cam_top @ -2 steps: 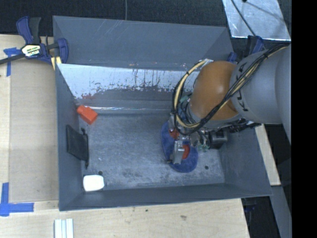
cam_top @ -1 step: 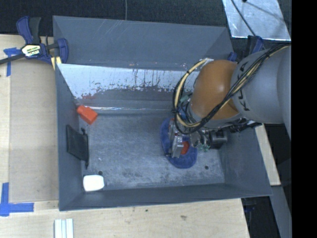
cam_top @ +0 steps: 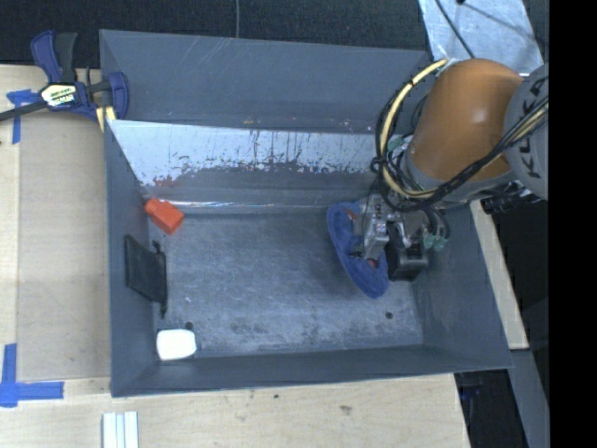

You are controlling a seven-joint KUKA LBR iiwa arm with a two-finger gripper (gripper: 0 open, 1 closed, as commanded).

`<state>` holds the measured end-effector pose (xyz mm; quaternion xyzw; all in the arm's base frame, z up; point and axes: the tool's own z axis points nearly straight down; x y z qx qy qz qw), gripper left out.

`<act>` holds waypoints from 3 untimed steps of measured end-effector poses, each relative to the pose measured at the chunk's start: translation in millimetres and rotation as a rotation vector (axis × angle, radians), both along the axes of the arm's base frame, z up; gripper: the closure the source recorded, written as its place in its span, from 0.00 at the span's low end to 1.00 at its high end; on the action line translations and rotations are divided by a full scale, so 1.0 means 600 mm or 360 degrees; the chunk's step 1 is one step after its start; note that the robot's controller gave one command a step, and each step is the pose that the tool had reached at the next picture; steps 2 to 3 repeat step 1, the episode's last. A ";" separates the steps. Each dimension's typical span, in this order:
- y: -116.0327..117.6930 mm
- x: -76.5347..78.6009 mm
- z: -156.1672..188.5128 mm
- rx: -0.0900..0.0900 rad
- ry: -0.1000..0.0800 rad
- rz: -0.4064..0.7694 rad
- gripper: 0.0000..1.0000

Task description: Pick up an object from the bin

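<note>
A blue, soft-looking curved thing [cam_top: 354, 250] lies at the right side of the bin floor, close to the back wall. My gripper [cam_top: 376, 243] is down on it, its metal fingers sitting over the thing's right half. A small red patch shows on the blue thing beside the fingers. The fingers' tips are lost against the blue thing, so their spacing is unclear.
An orange block [cam_top: 165, 215] lies at the back left of the floor. A flat black piece [cam_top: 145, 269] rests along the left wall. A white rounded lump [cam_top: 175, 344] sits in the front left corner. The orange-domed arm hangs over the bin's right rim.
</note>
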<state>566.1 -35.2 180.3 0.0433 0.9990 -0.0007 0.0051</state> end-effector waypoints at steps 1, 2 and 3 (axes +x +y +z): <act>-0.032 -0.057 0.284 0.0000 -0.0005 -0.0014 1.00; -0.032 -0.057 0.284 0.0000 -0.0005 -0.0014 1.00; -0.032 -0.057 0.284 0.0000 -0.0005 -0.0014 1.00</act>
